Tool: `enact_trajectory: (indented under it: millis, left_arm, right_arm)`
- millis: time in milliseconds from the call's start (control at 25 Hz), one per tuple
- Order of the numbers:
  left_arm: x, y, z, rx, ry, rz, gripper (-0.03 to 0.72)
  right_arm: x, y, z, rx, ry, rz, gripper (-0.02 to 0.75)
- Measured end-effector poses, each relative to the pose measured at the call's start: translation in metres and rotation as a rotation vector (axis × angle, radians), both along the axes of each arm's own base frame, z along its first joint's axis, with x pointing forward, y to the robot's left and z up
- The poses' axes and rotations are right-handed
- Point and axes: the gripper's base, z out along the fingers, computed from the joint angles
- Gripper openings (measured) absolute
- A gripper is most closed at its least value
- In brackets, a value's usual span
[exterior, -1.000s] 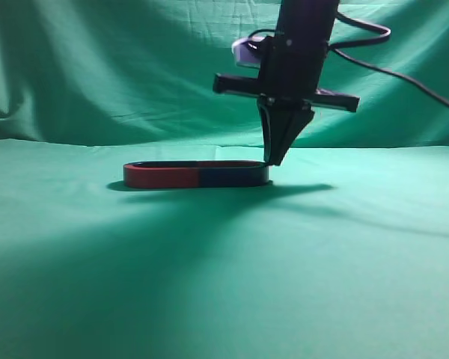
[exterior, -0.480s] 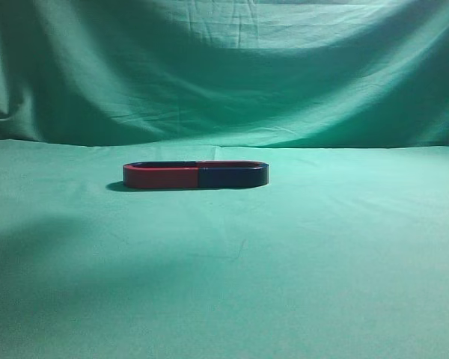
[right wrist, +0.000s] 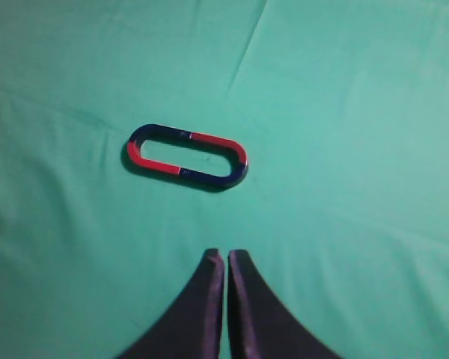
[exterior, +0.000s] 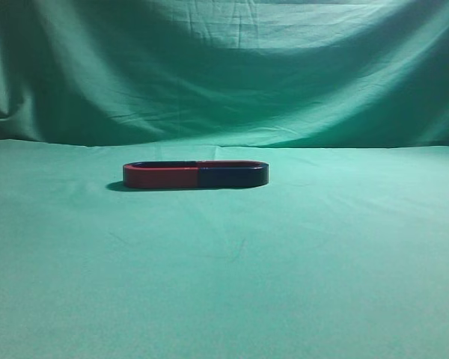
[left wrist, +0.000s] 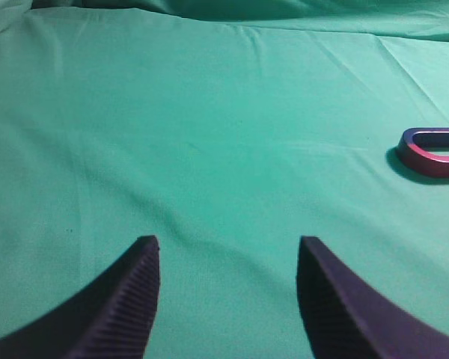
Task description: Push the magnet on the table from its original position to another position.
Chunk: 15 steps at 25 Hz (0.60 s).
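Observation:
The magnet [exterior: 233, 176] lies flat on the table [exterior: 224, 284], showing its navy side with a thin red far arm. Its ends meet a second U-shaped magnet [exterior: 161, 177] showing a red side, and the two form one oval ring. In the right wrist view the magnet [right wrist: 209, 178] is the right half of the ring. My right gripper [right wrist: 226, 254] is shut and empty, well back from the ring. My left gripper [left wrist: 228, 243] is open and empty, far left of the red-sided magnet [left wrist: 426, 161]. Neither gripper shows in the exterior view.
A draped green cloth backdrop [exterior: 224, 75] hangs behind the table. The table cloth has slight wrinkles around the ring.
A second ago my right arm stood with its shut fingertips at the magnet's right end. It has since left the exterior view and its shadow has gone. The ring has not visibly moved.

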Motion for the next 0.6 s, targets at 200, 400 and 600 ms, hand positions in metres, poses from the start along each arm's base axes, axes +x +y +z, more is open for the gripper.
enact_trajectory:
  millis: [200,400,600]
  left_arm:
    - [0.000,0.000,0.000,0.000,0.000,0.000,0.399]
    - [0.000,0.000,0.000,0.000,0.000,0.000,0.399]
    - [0.000,0.000,0.000,0.000,0.000,0.000,0.399]
  right_arm:
    - [-0.060,-0.030,-0.006,0.027,-0.110,0.019,0.000]
    - [-0.109,-0.054,-0.016,0.078,-0.230,0.019,0.000]
    - [-0.148,-0.071,-0.030,0.151,-0.380,0.035,0.000]
